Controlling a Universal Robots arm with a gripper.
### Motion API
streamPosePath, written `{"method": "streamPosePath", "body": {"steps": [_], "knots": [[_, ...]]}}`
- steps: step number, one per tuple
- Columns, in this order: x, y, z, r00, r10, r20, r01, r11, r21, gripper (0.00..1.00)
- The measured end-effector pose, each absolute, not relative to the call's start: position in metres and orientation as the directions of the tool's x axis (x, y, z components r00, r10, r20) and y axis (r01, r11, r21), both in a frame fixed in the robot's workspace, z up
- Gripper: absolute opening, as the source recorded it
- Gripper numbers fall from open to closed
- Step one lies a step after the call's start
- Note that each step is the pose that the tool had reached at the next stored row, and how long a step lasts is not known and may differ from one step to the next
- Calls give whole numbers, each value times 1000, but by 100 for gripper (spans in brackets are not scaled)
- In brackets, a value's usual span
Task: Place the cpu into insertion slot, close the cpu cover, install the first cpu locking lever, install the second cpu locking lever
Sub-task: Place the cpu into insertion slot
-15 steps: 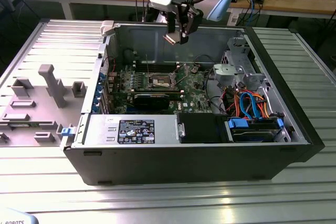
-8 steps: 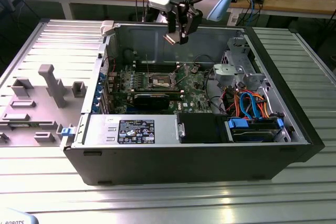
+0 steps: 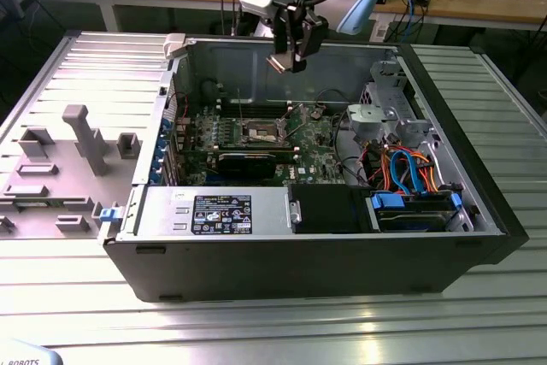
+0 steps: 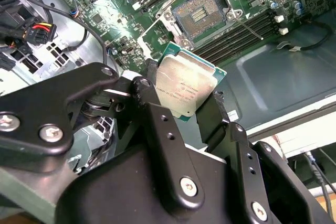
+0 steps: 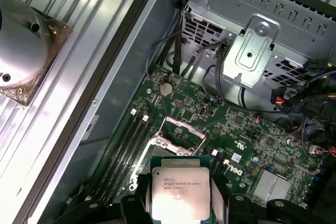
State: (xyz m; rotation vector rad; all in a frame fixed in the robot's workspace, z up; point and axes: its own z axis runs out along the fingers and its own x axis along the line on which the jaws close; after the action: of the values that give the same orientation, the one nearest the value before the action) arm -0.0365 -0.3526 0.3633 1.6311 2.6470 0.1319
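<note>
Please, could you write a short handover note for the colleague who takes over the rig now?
The hand: shut on the small square silver-topped cpu, held above the open black computer case.
Square metal-rimmed insertion slot on the green board: empty, uncovered.
Done: cpu picked up.
Left: cpu not yet seated; nothing closed or locked.

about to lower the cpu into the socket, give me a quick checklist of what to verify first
1. cpu clamped by its edges in the gripper: ok
2. insertion slot bare, contacts exposed: ok
3. cpu cover swung up off the slot: ok
4. cpu centred above the slot: cannot tell
5. cpu orientation matching the slot: cannot tell
</note>
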Motion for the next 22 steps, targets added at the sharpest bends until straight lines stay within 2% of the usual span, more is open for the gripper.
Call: {"method": "streamPosePath", "body": {"steps": [22], "knots": [[-36,-353,363,-315,949,19,946,312,88,54]]}}
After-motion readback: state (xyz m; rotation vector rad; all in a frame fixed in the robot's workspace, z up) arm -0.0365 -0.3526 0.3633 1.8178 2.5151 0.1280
